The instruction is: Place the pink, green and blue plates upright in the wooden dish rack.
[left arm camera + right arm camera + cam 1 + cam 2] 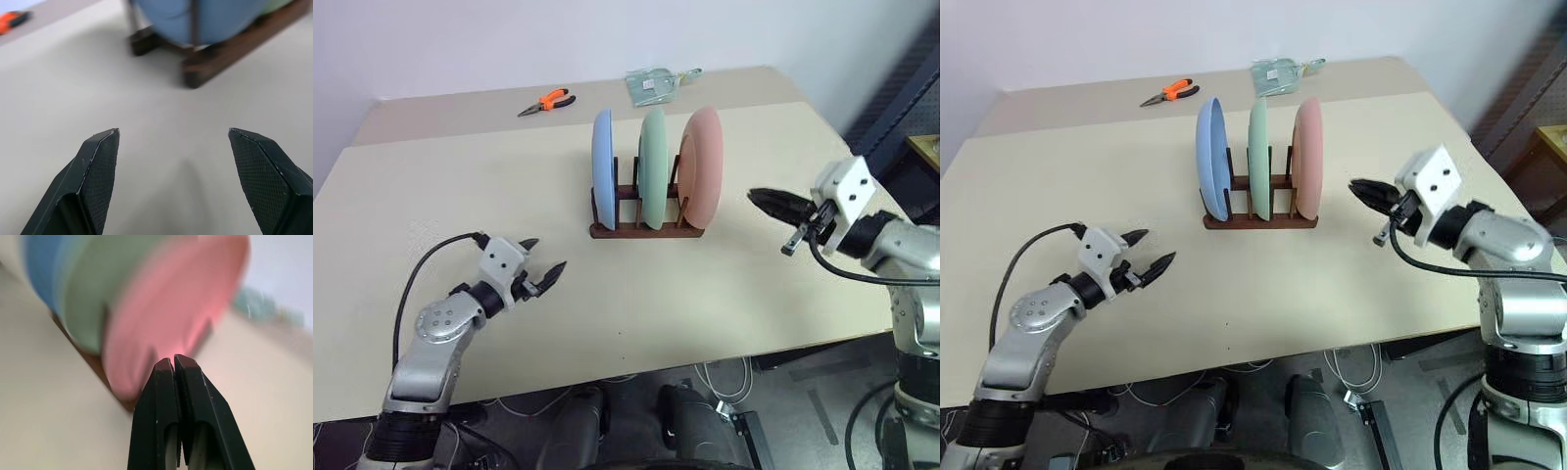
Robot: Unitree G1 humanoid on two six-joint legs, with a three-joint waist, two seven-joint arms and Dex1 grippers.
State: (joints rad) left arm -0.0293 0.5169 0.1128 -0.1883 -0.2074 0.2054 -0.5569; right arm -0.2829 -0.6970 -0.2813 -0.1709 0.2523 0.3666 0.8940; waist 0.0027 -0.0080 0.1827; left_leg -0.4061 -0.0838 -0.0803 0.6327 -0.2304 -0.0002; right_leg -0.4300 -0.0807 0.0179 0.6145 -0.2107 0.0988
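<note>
Three plates stand upright side by side in the dark wooden dish rack (642,231) near the table's middle: the blue plate (602,167) on the left, the green plate (652,164) in the centre, the pink plate (702,166) on the right. My left gripper (541,265) hovers open over the table, to the front left of the rack, with nothing between its fingers. To the right of the pink plate and apart from it, my right gripper (759,197) is shut and empty, pointing toward that plate.
Orange-handled pliers (548,101) lie at the back of the table, left of centre. A clear plastic dustpan (654,85) rests at the back behind the rack. The table's right edge (862,186) runs close under my right arm.
</note>
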